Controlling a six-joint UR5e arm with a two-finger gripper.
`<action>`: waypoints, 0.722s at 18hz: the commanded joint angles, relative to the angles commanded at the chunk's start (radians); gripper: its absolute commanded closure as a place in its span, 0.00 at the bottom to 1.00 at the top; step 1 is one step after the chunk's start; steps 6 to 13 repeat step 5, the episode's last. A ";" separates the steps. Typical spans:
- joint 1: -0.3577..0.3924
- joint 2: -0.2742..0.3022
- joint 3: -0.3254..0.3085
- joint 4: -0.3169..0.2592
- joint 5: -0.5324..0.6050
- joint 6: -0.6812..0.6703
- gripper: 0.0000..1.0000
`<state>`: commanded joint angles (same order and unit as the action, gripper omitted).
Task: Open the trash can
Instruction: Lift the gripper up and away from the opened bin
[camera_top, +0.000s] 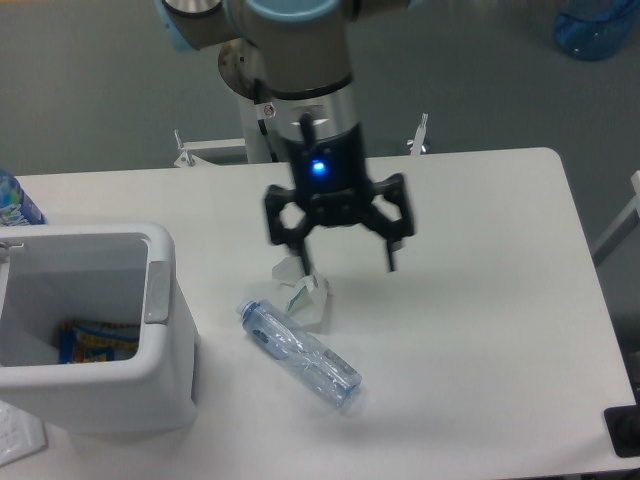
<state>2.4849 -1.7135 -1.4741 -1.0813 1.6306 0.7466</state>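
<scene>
The white trash can (95, 385) stands at the table's left front with its top open, and colourful packaging shows inside at the bottom. A grey push-tab (157, 292) sits on its right rim. No lid shows over the opening. My gripper (347, 267) hangs open above the table's middle, well to the right of the trash can and apart from it, with nothing between its fingers.
A crushed clear plastic bottle (300, 354) lies on the table right of the bin. A crumpled white piece (305, 295) sits just behind it, under the gripper's left finger. A blue-labelled bottle (15, 205) peeks in at the left edge.
</scene>
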 joint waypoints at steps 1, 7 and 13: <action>0.018 0.009 -0.008 -0.009 0.000 0.048 0.00; 0.091 0.028 -0.034 -0.012 -0.002 0.177 0.00; 0.091 0.028 -0.034 -0.012 -0.002 0.177 0.00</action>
